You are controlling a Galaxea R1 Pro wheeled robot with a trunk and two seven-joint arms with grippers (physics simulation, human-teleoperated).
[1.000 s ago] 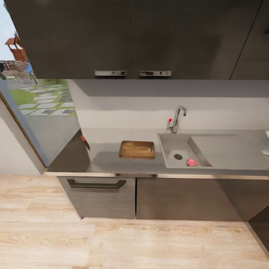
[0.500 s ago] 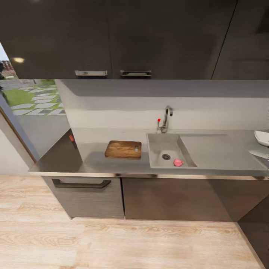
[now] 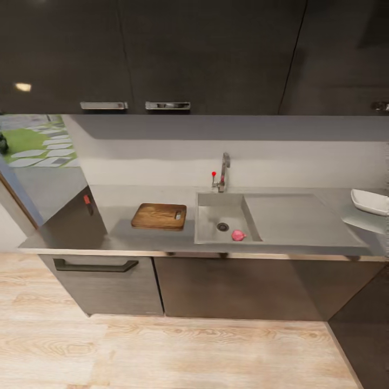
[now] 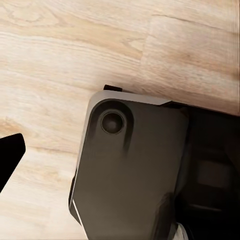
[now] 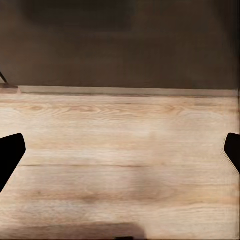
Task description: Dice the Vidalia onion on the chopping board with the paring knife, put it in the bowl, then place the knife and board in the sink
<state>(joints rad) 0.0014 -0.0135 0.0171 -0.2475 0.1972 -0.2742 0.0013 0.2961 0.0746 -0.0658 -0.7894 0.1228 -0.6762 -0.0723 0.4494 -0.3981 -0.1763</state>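
The pink-red Vidalia onion (image 3: pixel 238 235) lies in the grey steel sink (image 3: pixel 208 227), beside the round drain. Left of the basin, the brown chopping board (image 3: pixel 159 216) rests flat on the grey countertop (image 3: pixel 124 237). The paring knife (image 3: pixel 87 202), red handle showing, sits at the counter's far left end by the wall. The white bowl (image 3: pixel 370 202) stands at the far right of the worktop. My left gripper (image 4: pixel 120 155) hangs over the wooden floor and my own dark base, one black fingertip (image 4: pixel 10 155) showing. My right gripper (image 5: pixel 120 155) is open above the floor, holding nothing.
A chrome tap (image 3: pixel 222 172) with a red dot rises behind the basin, with the flat drainboard (image 3: pixel 292 219) to its right. Dark wall cabinets (image 3: pixel 205 54) hang above; dark cabinet fronts (image 3: pixel 232 289) stand below the counter. Pale wood floor (image 3: pixel 189 351) lies between me and the counter.
The whole head view has shifted, so my camera has turned or moved right: counter things sit further left in the picture and the bowl has come mostly into view. Nothing on the counter moved.
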